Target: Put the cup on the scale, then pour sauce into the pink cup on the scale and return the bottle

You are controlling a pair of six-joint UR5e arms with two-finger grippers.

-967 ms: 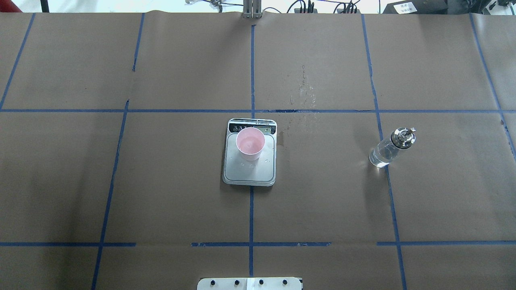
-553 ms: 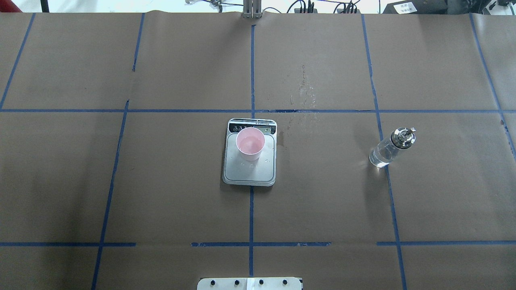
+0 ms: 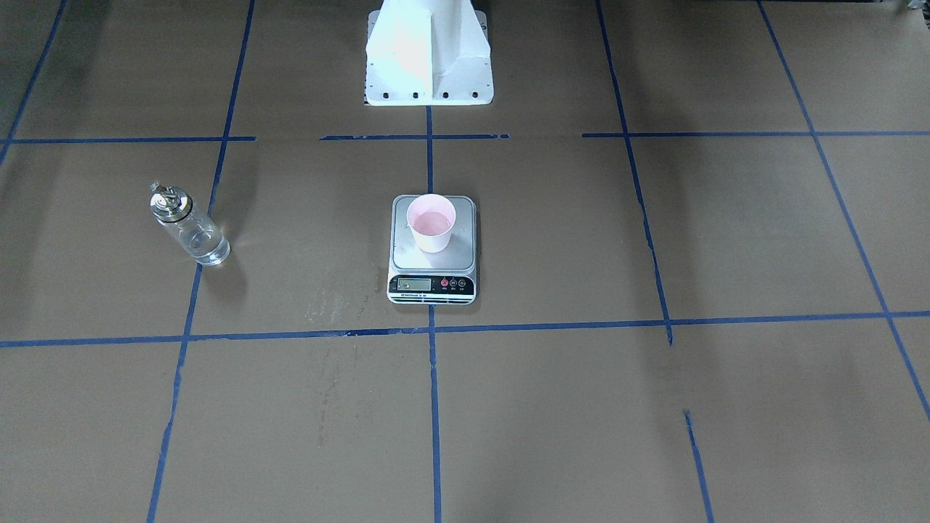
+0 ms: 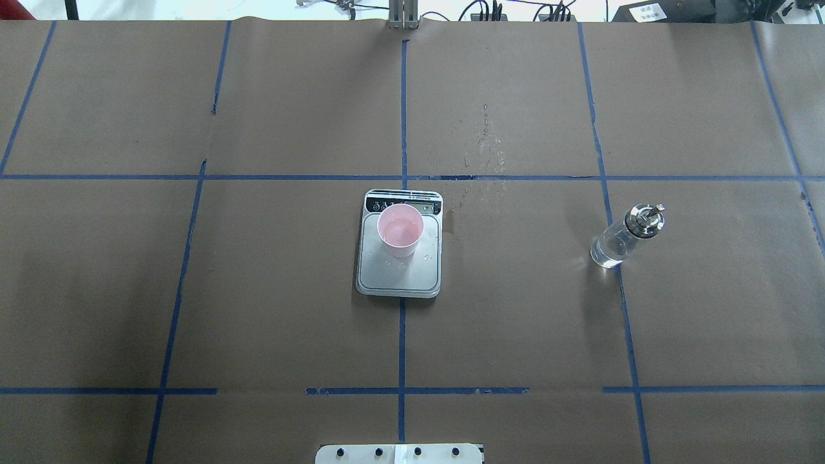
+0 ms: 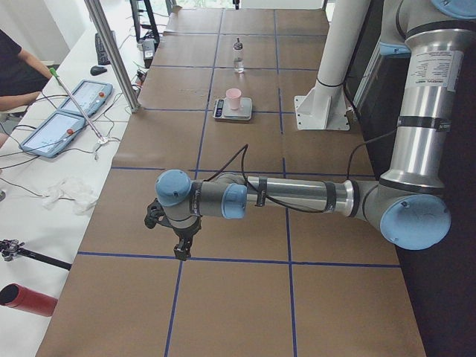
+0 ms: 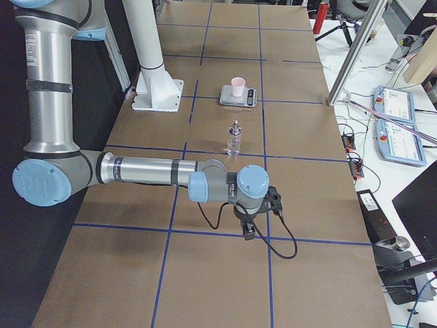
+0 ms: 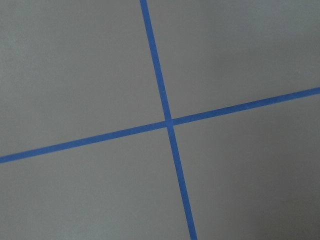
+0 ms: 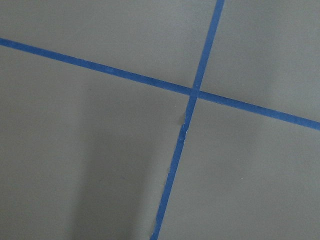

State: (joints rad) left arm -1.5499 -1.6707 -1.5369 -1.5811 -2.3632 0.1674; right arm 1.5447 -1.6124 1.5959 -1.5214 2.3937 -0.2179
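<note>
stillness is the main news: across the last second the overhead view shows no shift at all, with cup, scale and bottle each in the same spot. judging by that, the pouring and the return of the bottle look done, and both arms are parked clear of the work.

front-facing view: pink cup (image 3: 431,221) stands upright on the plate of the scale (image 3: 433,283). bottle (image 3: 190,232) stands on the brown desk (image 3: 654,407), well apart from the scale on the robot's right, beside a blue tape line (image 3: 433,407). no arm shows.

overhead view: same layout. the inside of the cup has a faint wet sheen, likely sauce, and a few droplets sit on the plate.

left side view: left fingers (image 5: 181,249) hang well above the desk at its near end, far from the cup and scale. whether they are open or closed cannot be told.

right side view: right fingers (image 6: 249,232) hang well above the desk. the bottle stands between them and the scale, apart from both. their state cannot be told either, though nothing appears to be held.

wrist views: only brown paper and crossing tape lines; no fingers, cup or bottle.
</note>
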